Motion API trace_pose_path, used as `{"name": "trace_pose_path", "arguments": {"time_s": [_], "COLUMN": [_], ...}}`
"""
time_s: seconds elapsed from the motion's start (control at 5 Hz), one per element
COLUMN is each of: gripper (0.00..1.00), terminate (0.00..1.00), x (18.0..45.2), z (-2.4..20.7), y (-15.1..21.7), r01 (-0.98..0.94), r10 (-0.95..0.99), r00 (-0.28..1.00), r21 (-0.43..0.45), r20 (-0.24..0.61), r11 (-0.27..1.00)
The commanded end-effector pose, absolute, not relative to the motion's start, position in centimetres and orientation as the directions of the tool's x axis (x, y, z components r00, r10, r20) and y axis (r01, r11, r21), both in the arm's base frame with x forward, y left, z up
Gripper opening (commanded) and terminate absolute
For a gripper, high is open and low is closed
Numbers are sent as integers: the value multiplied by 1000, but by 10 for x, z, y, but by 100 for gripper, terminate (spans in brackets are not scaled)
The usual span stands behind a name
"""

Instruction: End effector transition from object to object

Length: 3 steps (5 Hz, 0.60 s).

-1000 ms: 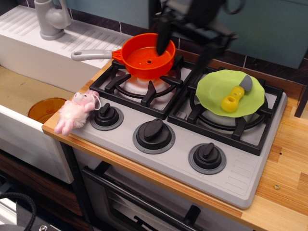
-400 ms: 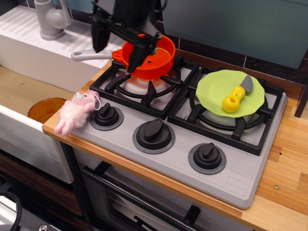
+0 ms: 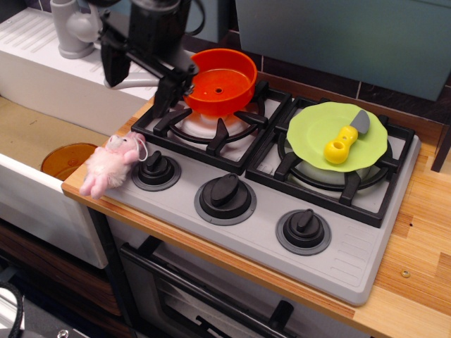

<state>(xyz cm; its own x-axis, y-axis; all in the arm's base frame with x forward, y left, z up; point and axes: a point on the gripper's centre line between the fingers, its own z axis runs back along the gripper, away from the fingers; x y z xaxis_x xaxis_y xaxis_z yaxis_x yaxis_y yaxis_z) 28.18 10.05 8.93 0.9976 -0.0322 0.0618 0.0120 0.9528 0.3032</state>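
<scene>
End effector [image 3: 137,74] prongs spread wide, holding nothing; orange pan [image 3: 220,82] empty; knife [image 3: 345,138] on green plate [image 3: 310,130].

The claw [image 3: 139,70] hangs spread beside the orange pan [image 3: 220,82], above the stove's [image 3: 282,232] left edge.

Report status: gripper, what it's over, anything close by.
Gripper empty, jaws apart, above the stove's left edge. Orange pan just to its right on the left burner. Pink plush toy below, untouched.
</scene>
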Motion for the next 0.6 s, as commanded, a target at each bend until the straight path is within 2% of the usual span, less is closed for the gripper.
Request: {"name": "trace_pose_path", "arguments": {"time_s": [0.0, 0.4], "gripper": [100, 100], "terminate": [0, 0], "x": [284, 268], "z": [73, 49], "y": [118, 122], "r01": [-10, -32], "r10": [-26, 1], "r00": [993, 994], "r21": [294, 273], "r20": [119, 113], "r11": [956, 962]}}
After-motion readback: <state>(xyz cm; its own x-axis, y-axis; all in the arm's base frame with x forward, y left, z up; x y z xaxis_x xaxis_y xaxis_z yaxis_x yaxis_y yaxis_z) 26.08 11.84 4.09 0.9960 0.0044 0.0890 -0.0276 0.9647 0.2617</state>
